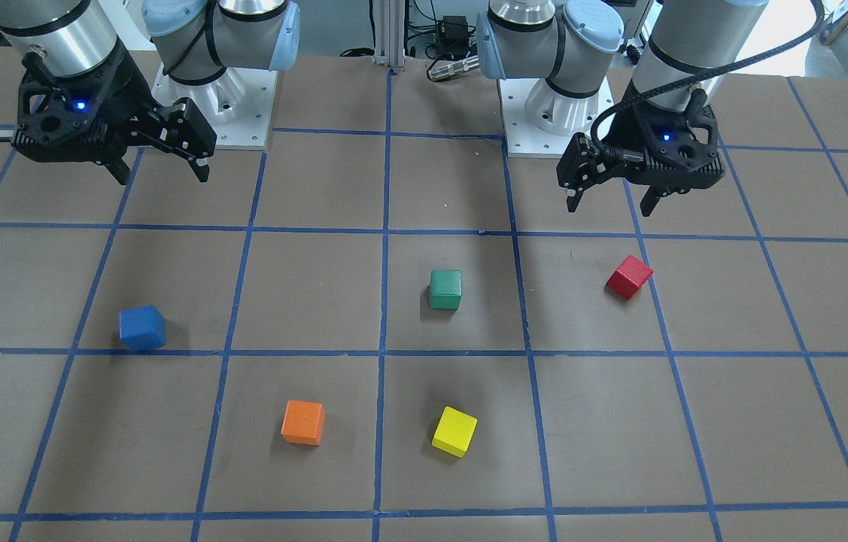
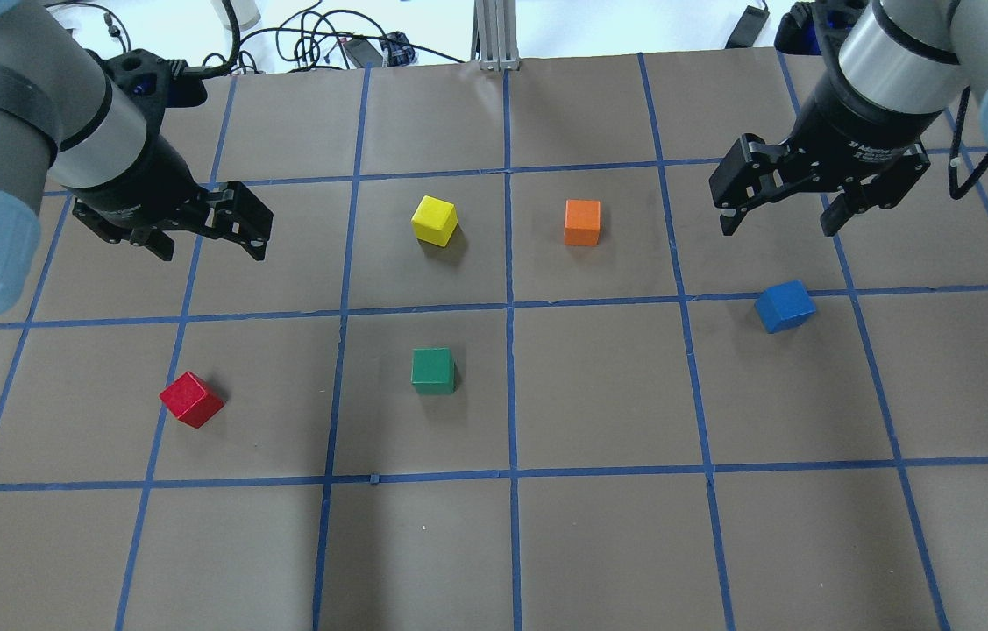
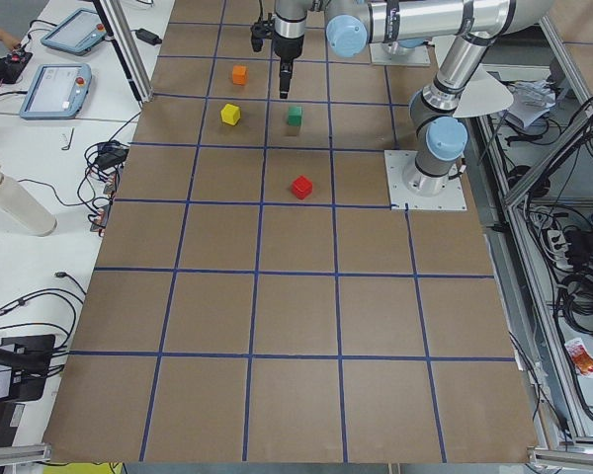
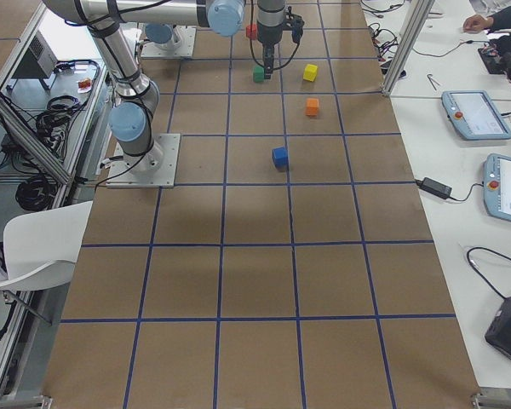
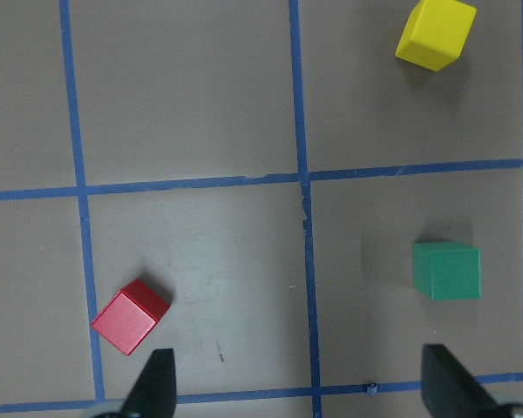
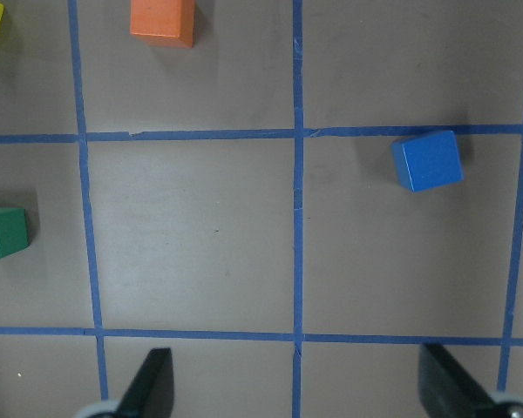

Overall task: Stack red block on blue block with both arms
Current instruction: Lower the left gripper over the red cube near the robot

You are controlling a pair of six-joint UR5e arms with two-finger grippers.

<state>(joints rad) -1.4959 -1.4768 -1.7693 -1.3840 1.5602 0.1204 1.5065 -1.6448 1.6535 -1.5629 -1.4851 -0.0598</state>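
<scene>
The red block lies on the brown table, turned at an angle, in front of my left gripper. That gripper hovers above the table, open and empty. The left wrist view shows the red block just above its left fingertip. The blue block lies on the right side, just in front of my right gripper, which hovers open and empty. The blue block shows at the upper right of the right wrist view. The two blocks are far apart.
A green cube sits near the table's middle. A yellow cube and an orange cube lie farther forward. Blue tape lines grid the table. The arm bases stand at the robot's edge.
</scene>
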